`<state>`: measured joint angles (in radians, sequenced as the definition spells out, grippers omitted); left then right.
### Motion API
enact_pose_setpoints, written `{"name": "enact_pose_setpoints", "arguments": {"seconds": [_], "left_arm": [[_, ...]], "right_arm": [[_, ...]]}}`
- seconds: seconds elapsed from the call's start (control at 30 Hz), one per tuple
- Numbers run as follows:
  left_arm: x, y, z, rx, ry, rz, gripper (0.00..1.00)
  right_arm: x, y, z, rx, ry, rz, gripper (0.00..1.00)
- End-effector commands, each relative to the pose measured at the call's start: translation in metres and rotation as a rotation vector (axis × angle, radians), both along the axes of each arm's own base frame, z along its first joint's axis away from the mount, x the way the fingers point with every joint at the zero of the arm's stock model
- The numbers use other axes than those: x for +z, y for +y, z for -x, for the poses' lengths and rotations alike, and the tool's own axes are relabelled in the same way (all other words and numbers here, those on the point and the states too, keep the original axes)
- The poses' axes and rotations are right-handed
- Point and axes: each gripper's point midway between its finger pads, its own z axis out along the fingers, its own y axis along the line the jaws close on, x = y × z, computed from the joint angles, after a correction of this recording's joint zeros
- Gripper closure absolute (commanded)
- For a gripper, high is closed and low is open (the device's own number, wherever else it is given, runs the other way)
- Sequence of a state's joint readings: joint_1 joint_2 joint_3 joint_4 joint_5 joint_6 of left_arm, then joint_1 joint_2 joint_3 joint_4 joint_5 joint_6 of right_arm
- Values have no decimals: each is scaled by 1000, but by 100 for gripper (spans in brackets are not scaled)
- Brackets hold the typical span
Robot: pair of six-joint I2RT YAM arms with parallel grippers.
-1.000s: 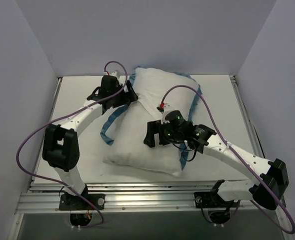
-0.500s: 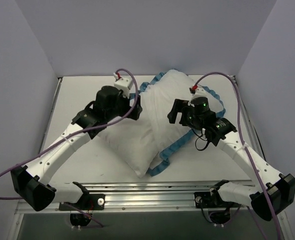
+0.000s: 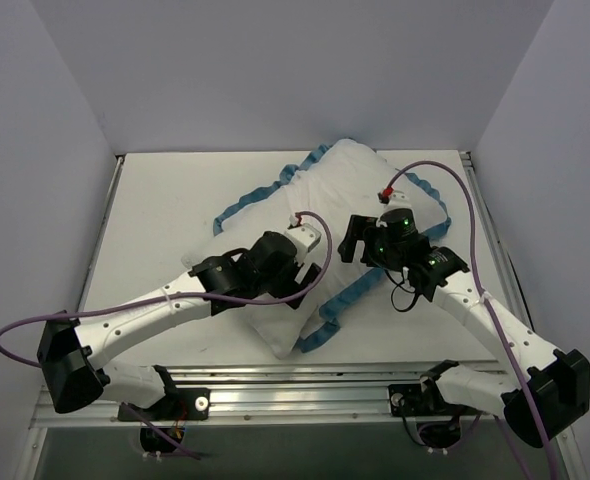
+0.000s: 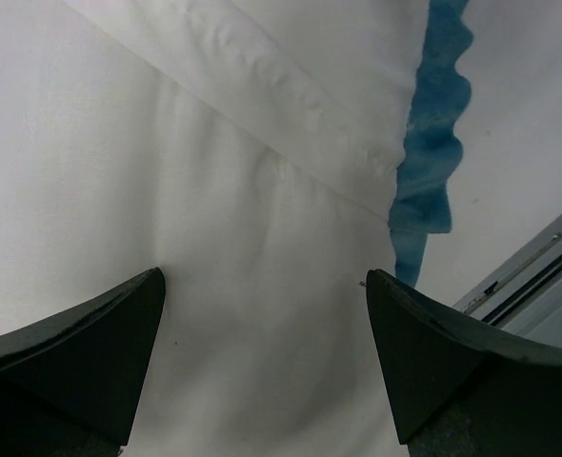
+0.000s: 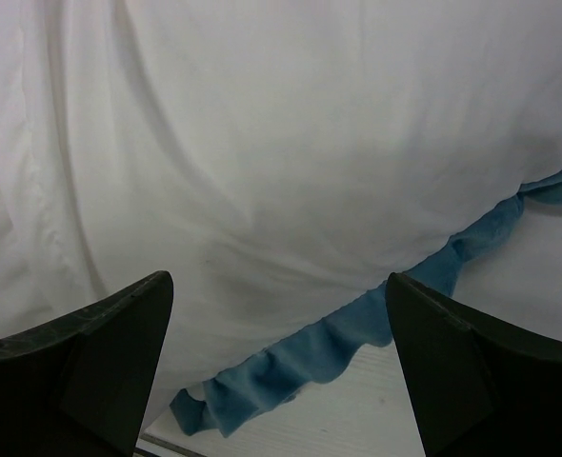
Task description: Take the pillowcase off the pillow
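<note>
The pillowcase [image 3: 360, 185] lies diagonally on the table, white side out, with its blue ruffle [image 3: 343, 298] along its edges. The pillow's [image 3: 280, 335] plain white near corner pokes toward the front rail. My left gripper [image 3: 313, 274] is open and empty just over the pillow's near part. In the left wrist view it [image 4: 265, 286] hovers over plain white pillow [image 4: 252, 333], below a hemmed pillowcase edge [image 4: 291, 95] and ruffle [image 4: 435, 124]. My right gripper [image 3: 351, 237] is open and empty over the pillow's right side. In the right wrist view it [image 5: 279, 281] faces white fabric [image 5: 291, 143] and ruffle [image 5: 357, 333].
Grey walls close in the table [image 3: 165, 210] at the left, back and right. A metal rail [image 3: 295, 385] runs along the near edge by the arm bases. Purple cables loop off both arms.
My left arm swung from the pillow's far left side to its near part. The pillow turned earlier and now lies still; more ruffle shows at its far left. My right arm moved to the right.
</note>
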<state>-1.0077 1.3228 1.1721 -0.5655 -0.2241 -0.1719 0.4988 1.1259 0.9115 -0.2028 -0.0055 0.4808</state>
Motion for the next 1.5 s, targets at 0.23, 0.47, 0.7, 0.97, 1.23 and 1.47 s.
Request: {"name": "enact_pose_setpoints", "arguments": {"seconds": [0.23,0.47,0.7,0.97,1.23,1.47], "left_arm": [[-74,22,-14,261,87,-105,57],[-61,18,-25,279,95,-23,98],[-43,16,-27,267,126,65,98],[-31,15,-31,270,130,92,98],[-16,46,-37,344,128,67,98],[9,93,-30,413,128,67,98]], "right_arm": [[-10,23,24,104,-24,-2,11],[-36,56,54,234,-13,-19,11],[-55,72,52,295,-27,-8,11],[-71,86,40,348,-27,48,19],[-85,51,12,178,-15,178,95],[-62,-20,-28,-89,20,201,100]]}}
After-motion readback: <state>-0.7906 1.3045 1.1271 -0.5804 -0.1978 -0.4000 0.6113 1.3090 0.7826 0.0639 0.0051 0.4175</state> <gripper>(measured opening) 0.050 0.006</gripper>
